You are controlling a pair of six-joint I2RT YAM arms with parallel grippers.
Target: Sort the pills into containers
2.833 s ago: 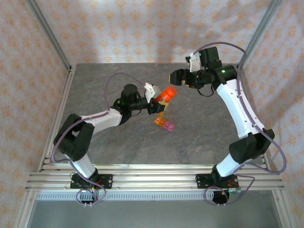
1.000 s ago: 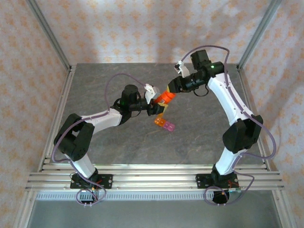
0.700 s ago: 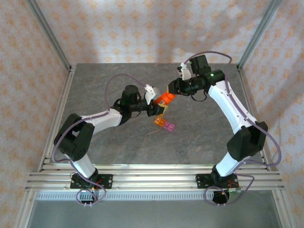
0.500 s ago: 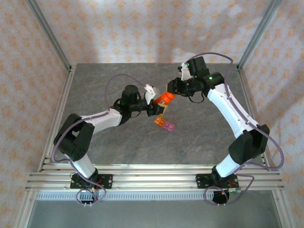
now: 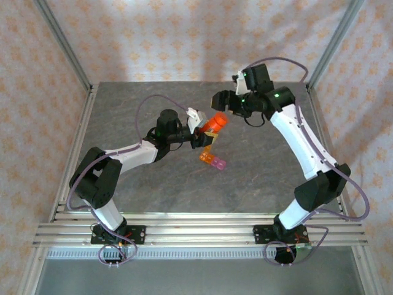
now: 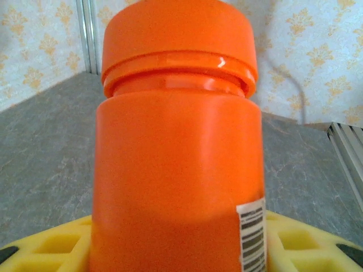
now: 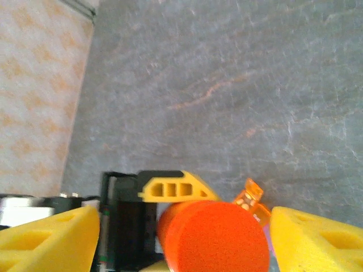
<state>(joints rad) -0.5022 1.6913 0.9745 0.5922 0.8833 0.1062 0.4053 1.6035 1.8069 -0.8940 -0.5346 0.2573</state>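
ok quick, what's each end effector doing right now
left end effector: closed on the orange bottle, holding it by the body
right end effector: open, fingers either side of the bottle's cap, not gripping it

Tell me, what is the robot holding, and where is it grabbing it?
The left gripper holds the orange bottle by its lower body. The right gripper is open near its cap, holding nothing.
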